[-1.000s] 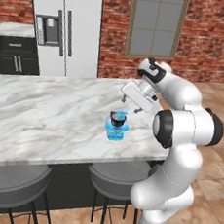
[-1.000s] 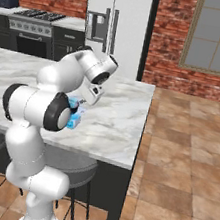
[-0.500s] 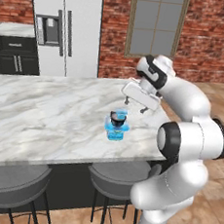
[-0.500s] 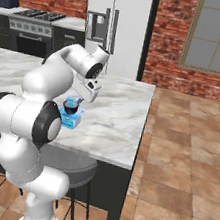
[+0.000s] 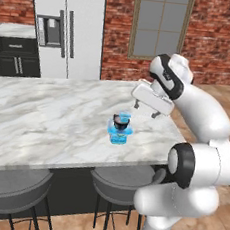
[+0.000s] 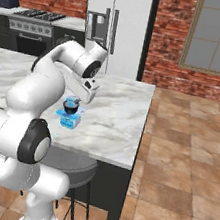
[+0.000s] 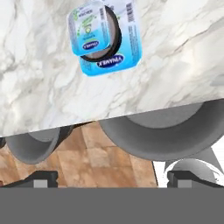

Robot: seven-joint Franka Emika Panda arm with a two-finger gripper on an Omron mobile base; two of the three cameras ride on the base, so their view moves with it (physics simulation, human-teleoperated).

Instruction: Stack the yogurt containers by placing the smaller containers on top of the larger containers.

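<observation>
The yogurt containers stand as one stack on the marble counter [image 5: 46, 115]. The larger light-blue tub [image 5: 118, 136] is at the bottom, with the dark round cup [image 5: 119, 122] on it and the tiny light-blue tub [image 5: 125, 116] on top. In the hand view, from above, the tiny tub [image 7: 89, 30] lies over the dark cup [image 7: 111, 37] and the large tub [image 7: 118, 59]. My gripper [image 5: 146, 110] hangs open and empty above the counter, just right of the stack and clear of it. The hand view has its fingertips [image 7: 42, 177] at the bottom, over the stools.
Two grey bar stools [image 5: 11, 191] [image 5: 123, 178] sit under the counter's near edge. The counter's right edge [image 6: 138, 122] drops to a tiled floor. A fridge [image 5: 63, 28] and a brick wall with a window [image 5: 159, 23] stand behind.
The open hand has drifted slightly right and back from the stack, and the arm's elbow has swung round. The stack has not moved.
</observation>
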